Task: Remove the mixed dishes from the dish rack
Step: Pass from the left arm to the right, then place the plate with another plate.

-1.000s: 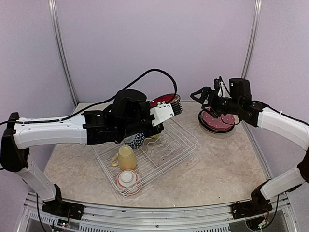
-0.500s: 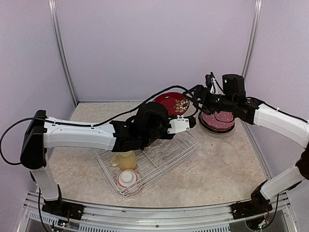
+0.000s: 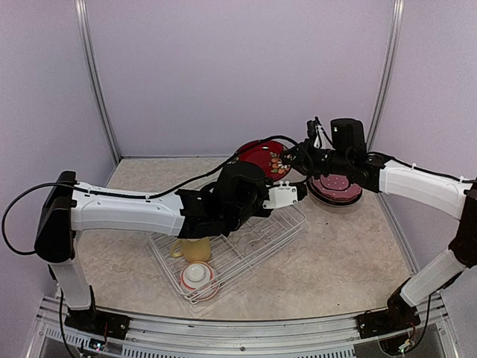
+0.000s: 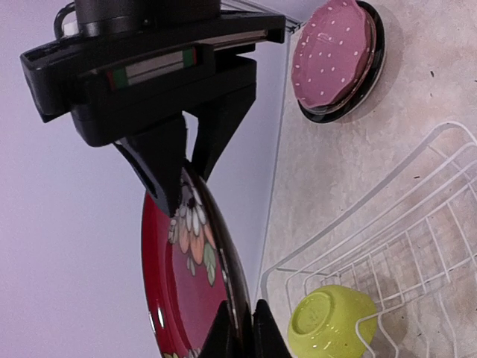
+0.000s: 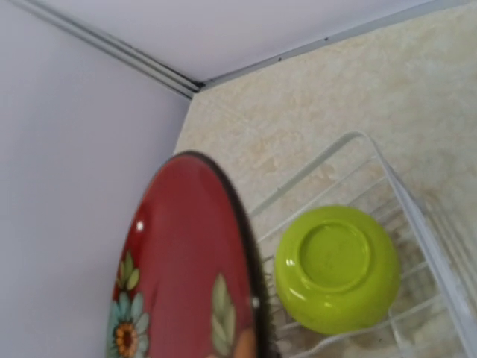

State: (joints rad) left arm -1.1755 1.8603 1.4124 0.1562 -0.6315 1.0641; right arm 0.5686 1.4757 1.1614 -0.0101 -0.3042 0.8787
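Standing on edge in the air near the far corner of the rack (image 3: 277,225), the red plate (image 3: 262,156) was clamped at its rim by the left gripper (image 4: 244,334), whose jaws were closed on it from both faces. The opposite rim was straddled by the right gripper (image 4: 189,170), with one finger on each side. Whether those jaws were pressed on the plate or merely set around it could not be told. A flower pattern was seen on the plate's red face, and a dark band along its edge. Inside the rack, a lime bowl (image 4: 332,322) was turned upside down in the far corner, just beside the raised plate in the right wrist view. A yellow mug (image 3: 195,248) was seen nearer the arms' bases, and a red-white bowl (image 3: 197,276) was set at the near corner, close to the mug. Well apart from the rack, on the right of the table (image 3: 343,261), a pink plate (image 4: 334,58) with white dots was stacked over a black plate (image 4: 379,52). The rack's middle was hidden in the top view by the left arm.
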